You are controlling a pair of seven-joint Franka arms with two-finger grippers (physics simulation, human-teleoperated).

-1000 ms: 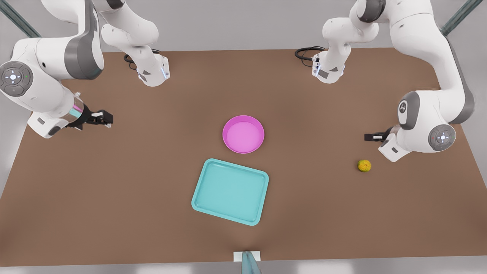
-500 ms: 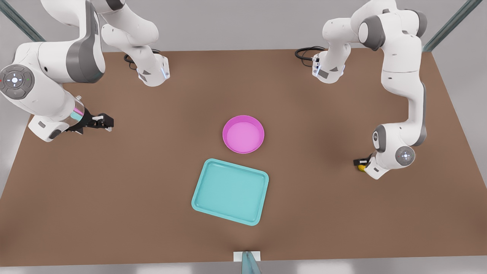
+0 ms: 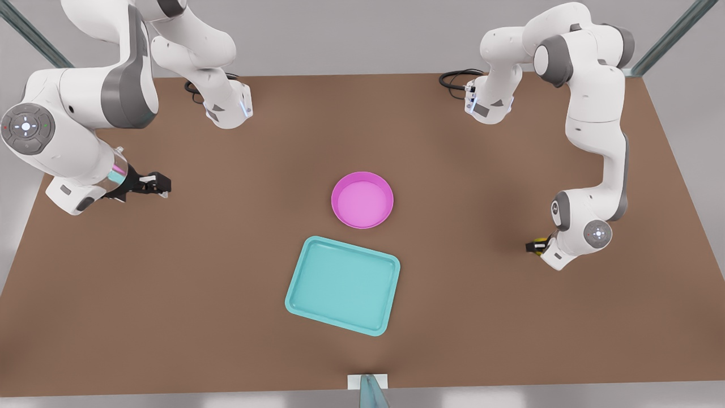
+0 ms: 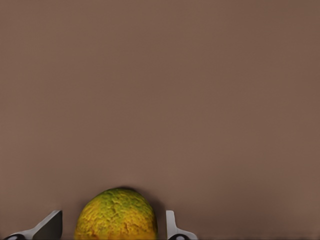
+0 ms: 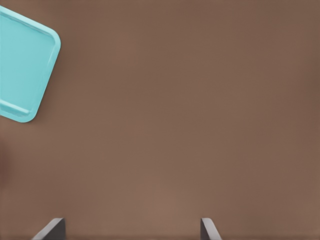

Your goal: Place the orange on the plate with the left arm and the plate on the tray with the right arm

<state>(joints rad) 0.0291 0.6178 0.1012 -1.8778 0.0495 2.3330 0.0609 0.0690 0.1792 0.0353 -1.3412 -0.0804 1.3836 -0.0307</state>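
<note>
The orange (image 4: pixel 116 216) sits between the left gripper's (image 4: pixel 114 231) spread jaws

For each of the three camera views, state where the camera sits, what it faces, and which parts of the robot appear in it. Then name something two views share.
Front view: high above the brown table, looking down on the plate, the tray and both arms; the right gripper waits at this view's left.
Left wrist view: on the left arm, facing the table; the left gripper straddles the orange, fingers apart.
Right wrist view: on the right arm, facing the table; two spread fingertips show.
Shared: the tray's corner appears in the front and right wrist views.
</note>
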